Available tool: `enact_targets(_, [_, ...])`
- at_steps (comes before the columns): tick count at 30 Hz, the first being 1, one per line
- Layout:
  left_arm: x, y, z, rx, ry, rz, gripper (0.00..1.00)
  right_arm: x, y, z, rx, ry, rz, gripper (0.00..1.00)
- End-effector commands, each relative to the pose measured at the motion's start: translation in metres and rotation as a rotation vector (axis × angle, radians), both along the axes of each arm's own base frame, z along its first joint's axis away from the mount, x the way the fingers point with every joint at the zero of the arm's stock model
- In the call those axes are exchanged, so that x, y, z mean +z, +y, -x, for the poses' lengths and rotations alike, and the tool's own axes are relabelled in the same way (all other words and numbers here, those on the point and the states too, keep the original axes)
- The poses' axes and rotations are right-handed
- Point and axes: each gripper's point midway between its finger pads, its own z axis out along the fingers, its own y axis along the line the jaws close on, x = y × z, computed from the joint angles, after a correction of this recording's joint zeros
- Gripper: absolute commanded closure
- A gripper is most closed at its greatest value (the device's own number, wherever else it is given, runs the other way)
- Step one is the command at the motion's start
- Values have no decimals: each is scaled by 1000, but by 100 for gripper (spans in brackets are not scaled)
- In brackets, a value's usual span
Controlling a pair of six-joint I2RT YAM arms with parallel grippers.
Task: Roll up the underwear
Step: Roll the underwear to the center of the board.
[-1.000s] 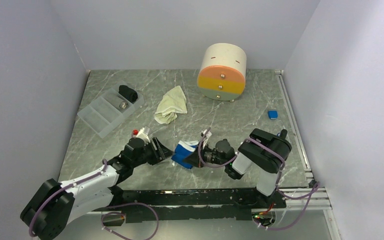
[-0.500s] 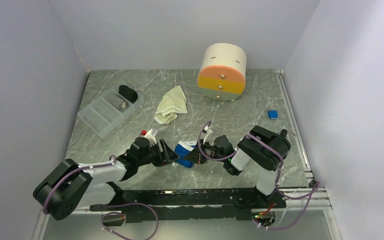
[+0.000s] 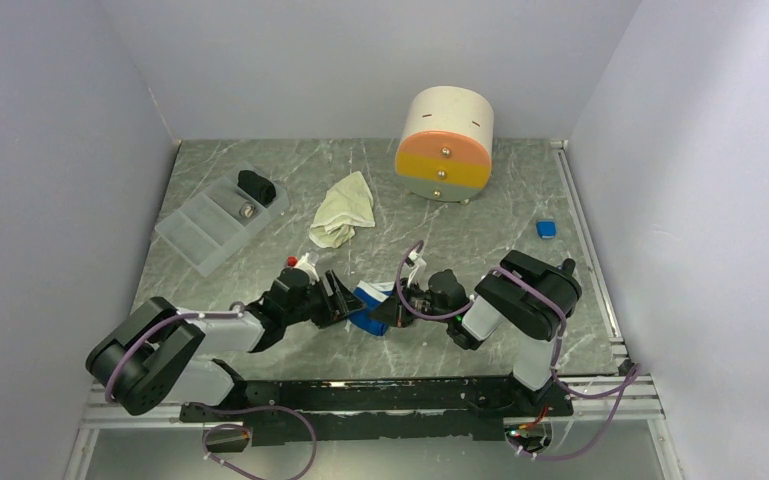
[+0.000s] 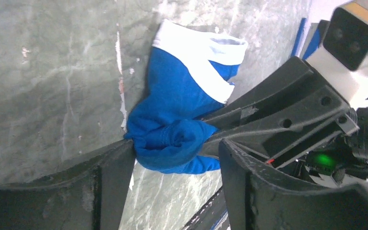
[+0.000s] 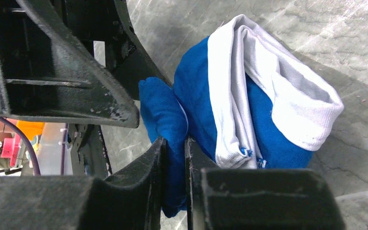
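The royal blue underwear (image 3: 367,300) with white trim lies partly rolled on the marble table between my two grippers. My right gripper (image 5: 174,143) is shut on a fold of its blue cloth (image 5: 249,105), with the white band bunched beside the fingers. My left gripper (image 4: 176,148) is open and straddles the rolled blue end (image 4: 182,110). The cloth touches one finger and a gap shows at the other. In the top view the left gripper (image 3: 345,303) and right gripper (image 3: 388,312) meet at the garment. The pale cream cloth (image 3: 343,210) lies crumpled farther back.
A round cream, orange and yellow drawer unit (image 3: 445,143) stands at the back. A clear divided tray (image 3: 210,222) at the left holds a black rolled bundle (image 3: 256,186). A small blue object (image 3: 546,229) lies near the right-hand rail (image 3: 585,250).
My left arm has reached further right toward the blue underwear, and its jaws have spread wider. The right gripper has kept its pinch on the cloth.
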Motion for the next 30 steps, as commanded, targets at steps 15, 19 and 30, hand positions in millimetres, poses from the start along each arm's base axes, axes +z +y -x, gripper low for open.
enact_targets(15, [-49,11,13,-85,71,-317,55,9,-24,-6,45,-217,217,53])
enact_targets(19, [-48,11,14,-95,72,-333,56,34,-38,-20,43,-425,323,50])
enact_targets(30, [-48,5,15,-111,84,-328,59,59,-13,9,281,-960,490,50])
